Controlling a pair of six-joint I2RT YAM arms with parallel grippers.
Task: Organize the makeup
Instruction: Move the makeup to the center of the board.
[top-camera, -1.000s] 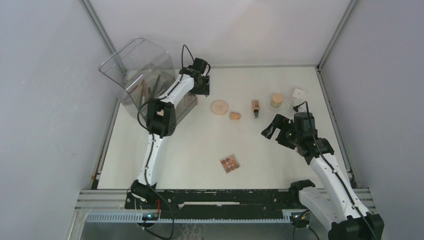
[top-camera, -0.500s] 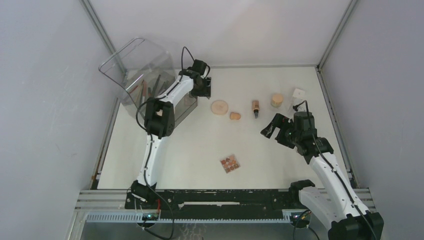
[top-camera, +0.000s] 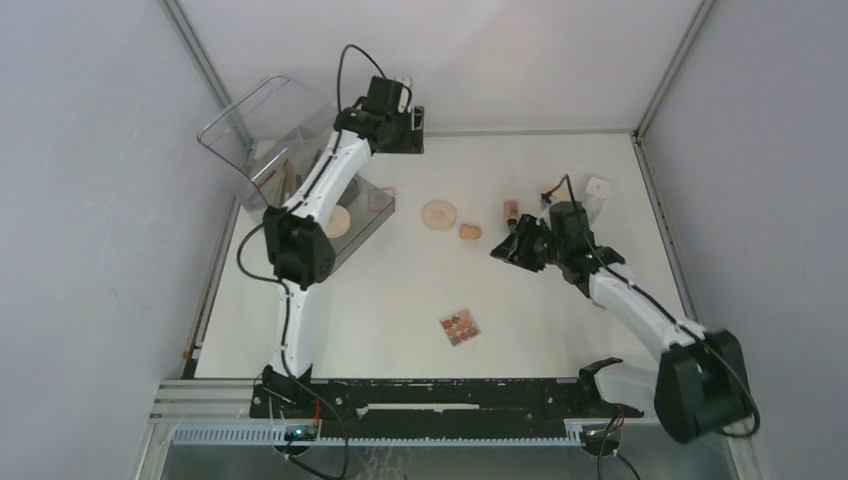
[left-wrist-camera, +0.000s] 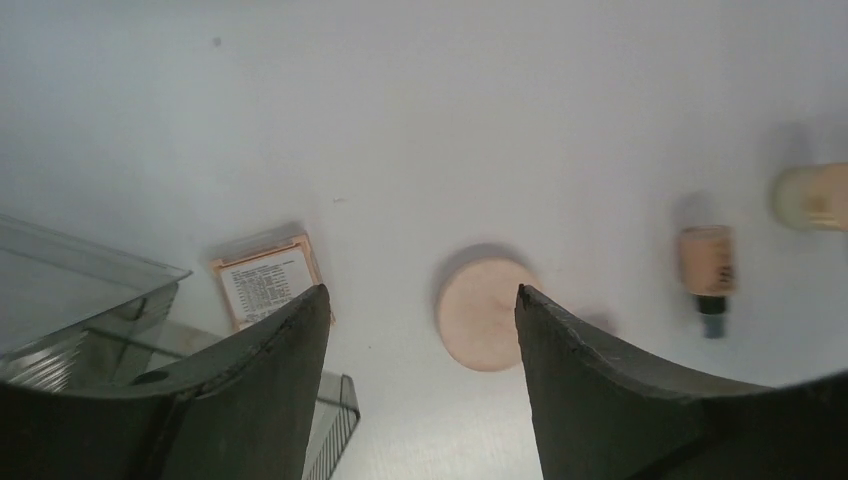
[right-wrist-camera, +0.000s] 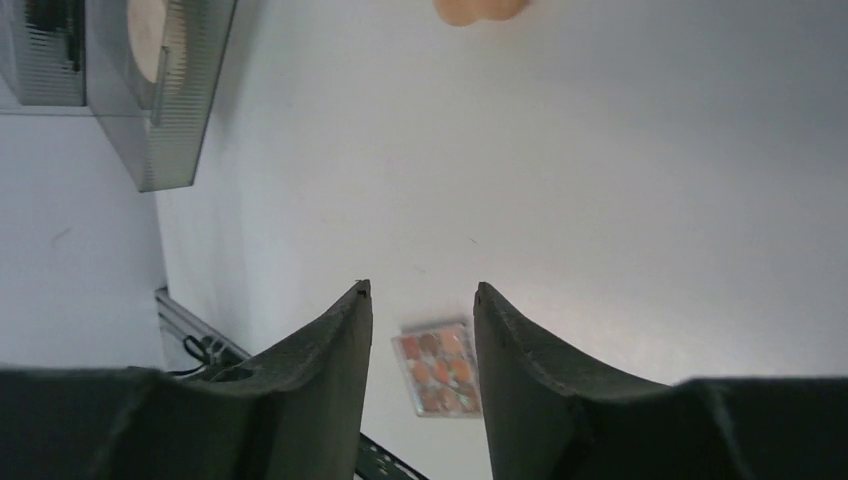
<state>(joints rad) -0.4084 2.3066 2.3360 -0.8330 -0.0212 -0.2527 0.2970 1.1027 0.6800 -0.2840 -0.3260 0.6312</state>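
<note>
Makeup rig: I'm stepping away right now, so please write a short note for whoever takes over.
Left tool: open, empty, above the table beside the organizer.
Right tool: open, empty, near the tan bottle.
Done: pencils and one powder disc are in the organizer.
To sort, all on the table: second powder disc, sponge, that bottle, jar, palette, small labelled box, white square.
</note>
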